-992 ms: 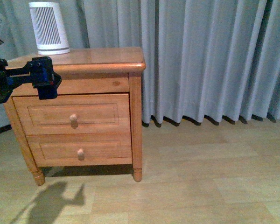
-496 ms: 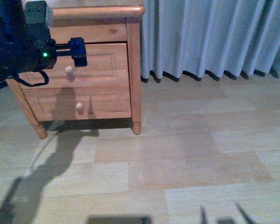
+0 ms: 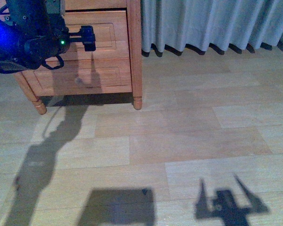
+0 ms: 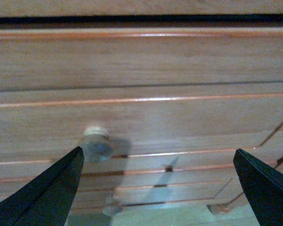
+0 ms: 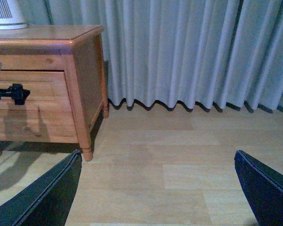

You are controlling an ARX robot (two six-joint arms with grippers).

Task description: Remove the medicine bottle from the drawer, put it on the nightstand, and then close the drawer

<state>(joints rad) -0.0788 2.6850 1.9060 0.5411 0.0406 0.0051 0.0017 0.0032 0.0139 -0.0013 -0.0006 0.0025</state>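
The orange-brown nightstand (image 3: pixel 134 56) stands at the far left in the front view. Its upper drawer (image 3: pixel 106 33) looks shut, so the medicine bottle is hidden. My left gripper (image 3: pixel 88 37) hovers just in front of that drawer's face. In the left wrist view the drawer (image 4: pixel 146 113) fills the picture, and the open left gripper (image 4: pixel 156 155) has the round knob (image 4: pixel 96 141) beside one fingertip, untouched. My right gripper (image 5: pixel 156 157) is open and empty over bare floor, well away from the nightstand (image 5: pixel 80 52).
The matching lower drawer (image 3: pixel 108 77) with its knob (image 3: pixel 79 81) sits below. A white ribbed device (image 5: pixel 7 14) stands on the nightstand's top. Grey curtains (image 3: pixel 212 23) hang behind, over pale wood floor (image 3: pixel 179 132).
The front view has tilted down, so the nightstand's top has left the frame. My left gripper has moved right, from the nightstand's upper left edge to in front of the upper drawer.
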